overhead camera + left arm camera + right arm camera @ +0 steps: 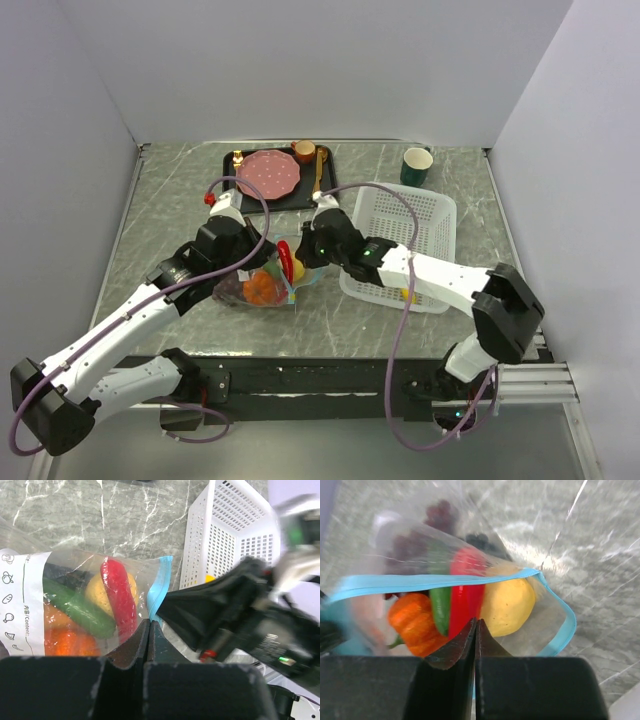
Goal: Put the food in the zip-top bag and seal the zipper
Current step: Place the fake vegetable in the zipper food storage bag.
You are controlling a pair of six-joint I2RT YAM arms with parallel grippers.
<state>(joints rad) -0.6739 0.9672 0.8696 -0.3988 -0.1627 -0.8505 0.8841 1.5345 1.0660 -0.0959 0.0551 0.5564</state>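
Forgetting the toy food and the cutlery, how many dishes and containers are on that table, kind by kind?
Cups: 2, the green cup and the orange cup
Plates: 1, the pink plate
Trays: 1, the black tray
Baskets: 1, the white basket
Bags: 1, the clear bag
Total: 6

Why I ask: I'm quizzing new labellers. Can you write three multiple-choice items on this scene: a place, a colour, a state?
1. The basket sits: A left of the bag; B inside it; C right of it.
2. The zipper is: A teal-blue; B red; C gold.
3. The bag's mouth is: A sealed flat; B open; C taped over.

Key: C, the top view shows the basket to the bag's right. A, both wrist views show a teal-blue strip. B, the strip's two sides stand apart in the right wrist view.
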